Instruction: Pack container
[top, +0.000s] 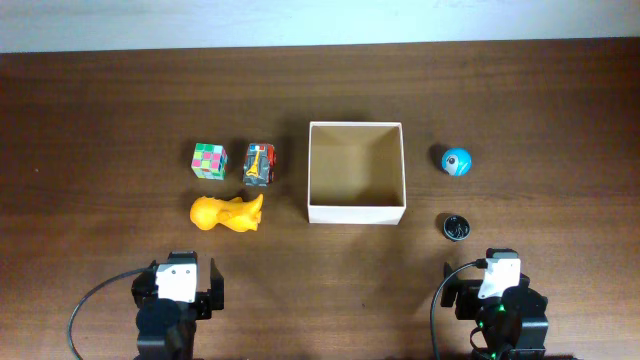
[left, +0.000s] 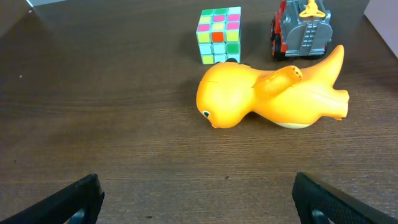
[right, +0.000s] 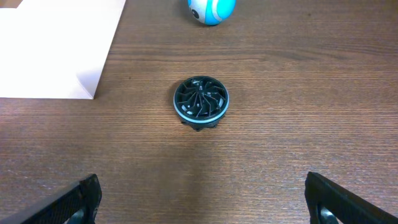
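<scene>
Left gripper (left: 199, 205) and right gripper (right: 205, 202) both wide open, nothing held. Box (top: 356, 212) sits empty mid-table. I'd pinch the orange toy (left: 267, 96) across its fat body, then clear the wall.

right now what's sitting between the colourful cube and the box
A toy truck stands between the cube and the container, touching neither; the overhead view shows it best.

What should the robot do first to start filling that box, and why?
Probably ease the right hand forward and down over the black round toy. The container holds nothing yet, the hand is open, and that toy lies straight ahead of it, nearer than the blue ball.
</scene>
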